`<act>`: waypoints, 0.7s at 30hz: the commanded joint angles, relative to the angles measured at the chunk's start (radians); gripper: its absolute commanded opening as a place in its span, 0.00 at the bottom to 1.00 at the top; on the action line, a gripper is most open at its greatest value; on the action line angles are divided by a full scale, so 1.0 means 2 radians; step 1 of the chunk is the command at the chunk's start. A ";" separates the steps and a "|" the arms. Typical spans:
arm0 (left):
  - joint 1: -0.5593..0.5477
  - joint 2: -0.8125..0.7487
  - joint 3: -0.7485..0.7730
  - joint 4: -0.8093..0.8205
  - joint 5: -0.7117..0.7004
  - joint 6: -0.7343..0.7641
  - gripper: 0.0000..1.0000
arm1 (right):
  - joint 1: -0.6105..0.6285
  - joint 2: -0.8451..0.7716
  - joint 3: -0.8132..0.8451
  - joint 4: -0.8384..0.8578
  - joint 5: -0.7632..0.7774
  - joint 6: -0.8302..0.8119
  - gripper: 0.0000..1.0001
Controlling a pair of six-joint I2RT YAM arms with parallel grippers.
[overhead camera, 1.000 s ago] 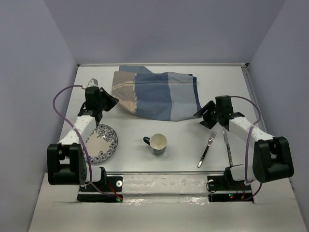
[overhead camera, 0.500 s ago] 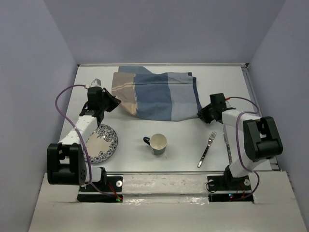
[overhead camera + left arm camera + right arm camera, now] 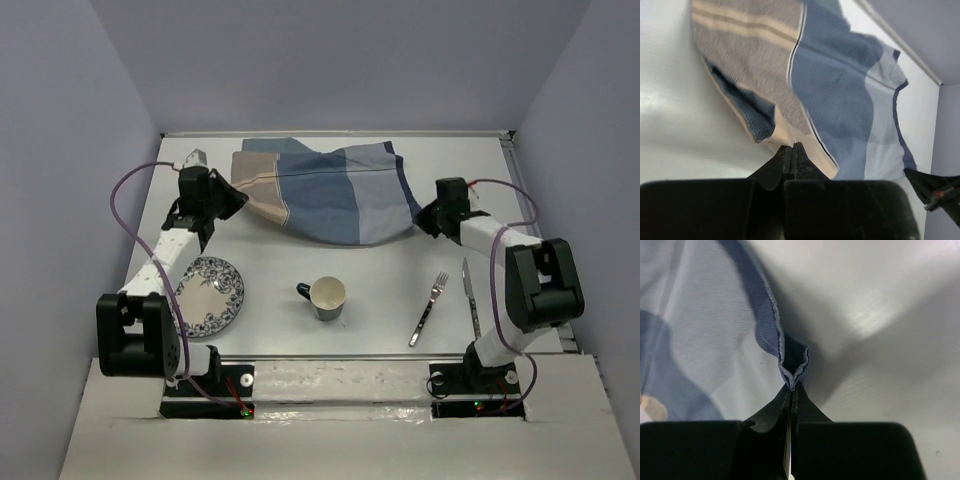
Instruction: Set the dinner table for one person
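Robotics laboratory test cell: plain lavender panel walls (image 3: pixel 330 60) enclose the white dinner table (image 3: pixel 270 265); left arm (image 3: pixel 165 255) and right arm (image 3: pixel 480 232) bolted at its near edge.

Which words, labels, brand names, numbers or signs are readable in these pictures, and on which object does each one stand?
None: no text can be read in any view.
The cloth mat shows only colour blocks and stripes.
The plate bears only a blue ornament, no letters.
The mug, fork and knife show no marking.
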 commanded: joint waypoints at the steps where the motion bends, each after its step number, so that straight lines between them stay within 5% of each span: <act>1: -0.001 0.016 0.139 -0.002 -0.013 0.025 0.00 | 0.000 -0.103 0.114 -0.002 0.040 -0.131 0.00; 10: -0.001 0.048 0.490 -0.089 -0.040 0.048 0.00 | 0.000 -0.155 0.415 -0.094 0.056 -0.296 0.00; 14: -0.001 0.050 0.550 -0.111 -0.033 0.040 0.00 | 0.000 -0.156 0.485 -0.119 0.055 -0.325 0.00; 21: 0.006 0.073 0.543 -0.111 -0.030 0.036 0.00 | -0.004 -0.129 0.519 -0.127 0.057 -0.349 0.00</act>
